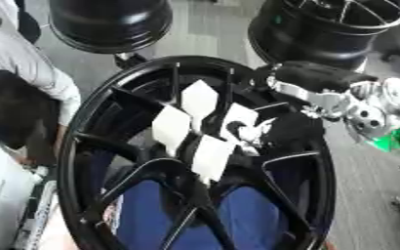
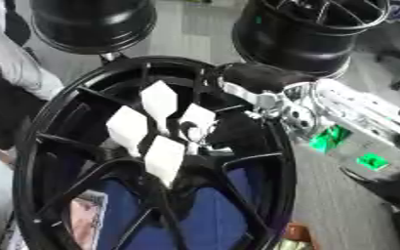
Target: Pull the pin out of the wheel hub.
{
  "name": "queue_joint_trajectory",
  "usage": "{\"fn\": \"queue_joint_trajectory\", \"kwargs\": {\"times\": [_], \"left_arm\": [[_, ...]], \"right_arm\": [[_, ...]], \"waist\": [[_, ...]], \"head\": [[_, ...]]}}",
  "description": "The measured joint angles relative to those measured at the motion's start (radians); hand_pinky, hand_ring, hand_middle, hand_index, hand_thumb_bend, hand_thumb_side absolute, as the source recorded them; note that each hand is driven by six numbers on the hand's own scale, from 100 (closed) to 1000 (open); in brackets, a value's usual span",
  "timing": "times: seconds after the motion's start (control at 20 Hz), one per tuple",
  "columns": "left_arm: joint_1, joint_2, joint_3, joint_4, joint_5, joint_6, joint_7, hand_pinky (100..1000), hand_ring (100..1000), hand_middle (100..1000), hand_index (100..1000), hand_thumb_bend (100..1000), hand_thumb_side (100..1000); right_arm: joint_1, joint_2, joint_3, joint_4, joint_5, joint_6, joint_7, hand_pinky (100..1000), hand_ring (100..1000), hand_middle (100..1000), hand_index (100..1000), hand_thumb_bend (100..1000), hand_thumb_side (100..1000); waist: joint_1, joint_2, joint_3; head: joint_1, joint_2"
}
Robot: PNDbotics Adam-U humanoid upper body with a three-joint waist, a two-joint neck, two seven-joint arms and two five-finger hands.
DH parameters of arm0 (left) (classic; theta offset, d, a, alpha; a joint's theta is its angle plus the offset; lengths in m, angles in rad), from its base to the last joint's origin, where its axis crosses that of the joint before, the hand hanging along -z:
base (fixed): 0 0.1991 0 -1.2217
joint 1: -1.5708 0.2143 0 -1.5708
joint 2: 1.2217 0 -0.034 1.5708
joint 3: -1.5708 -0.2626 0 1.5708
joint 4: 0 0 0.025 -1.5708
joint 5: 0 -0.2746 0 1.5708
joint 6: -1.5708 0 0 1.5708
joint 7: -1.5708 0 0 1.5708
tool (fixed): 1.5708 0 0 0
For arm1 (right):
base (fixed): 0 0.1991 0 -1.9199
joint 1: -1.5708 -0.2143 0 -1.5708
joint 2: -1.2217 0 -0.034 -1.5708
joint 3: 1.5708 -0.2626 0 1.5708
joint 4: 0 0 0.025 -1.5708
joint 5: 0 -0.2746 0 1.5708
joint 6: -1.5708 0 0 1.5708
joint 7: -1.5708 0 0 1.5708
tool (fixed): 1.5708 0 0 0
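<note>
Big black wheel hub (image 1: 110, 127) fills the middle of both views, face toward the camera, spokes running out from the centre. Four white cube-shaped blocks (image 1: 172, 128) sit around the hub centre, in a cross pattern.

Right hand (image 1: 268, 132) comes in from the upper right, black forearm with silver joints (image 2: 289, 110) lying over the rim's upper right edge. Its fingers (image 1: 246, 133) reach down to the hub centre, right at the right-side white block, just beside the other three. Fingers look curled in at the centre but they blur into the black spokes; cannot tell if they are closed on anything. Pin itself not distinguishable: something small and pale shows at the fingertips, cannot tell whether it is the pin or part of the block.

Left hand not seen in either view.

Above the fingers, two more black wheel rims stand at the far edge, one upper left (image 1: 110, 22), one upper right (image 1: 331, 27). Blue surface (image 1: 254, 219) shows through the spokes below the fingers. Green lights (image 2: 331, 137) glow on the arm to the right of the fingers.
</note>
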Motion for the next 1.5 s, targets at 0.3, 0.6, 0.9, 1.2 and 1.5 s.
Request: {"fn": "queue_joint_trajectory", "kwargs": {"times": [0.3,0.6,0.9,1.2,1.5], "left_arm": [[-0.004,0.0,0.0,0.0,0.001,0.0,0.0,685,734,518,809,100,725],[-0.006,0.0,0.0,0.0,0.001,-0.001,0.001,685,734,517,809,100,724],[-0.006,0.0,0.0,0.0,0.006,-0.001,0.001,685,734,517,809,100,726],[-0.006,0.0,0.003,0.0,0.008,-0.001,0.001,686,734,517,809,100,726],[-0.005,0.0,0.003,0.0,0.008,-0.001,0.001,686,735,517,809,100,726]], "right_arm": [[0.008,0.012,0.007,0.025,-0.023,0.021,-0.021,880,879,843,899,342,739],[0.018,0.019,0.018,0.042,-0.051,0.04,-0.04,880,878,842,899,349,740],[0.025,0.027,0.023,0.054,-0.08,0.057,-0.057,870,866,810,868,343,717],[0.025,0.029,0.024,0.061,-0.097,0.072,-0.072,860,854,720,790,267,647],[0.021,0.044,0.023,0.062,-0.12,0.096,-0.096,828,804,591,679,140,336]], "waist": [[0.002,0.01,0.005],[0.002,0.013,0.005],[0.002,0.016,0.007],[0.001,0.017,0.007],[0.001,0.017,0.007]], "head": [[0.0,-0.006],[0.0,-0.006],[0.0,-0.007],[0.0,-0.007],[-0.001,-0.01]]}}
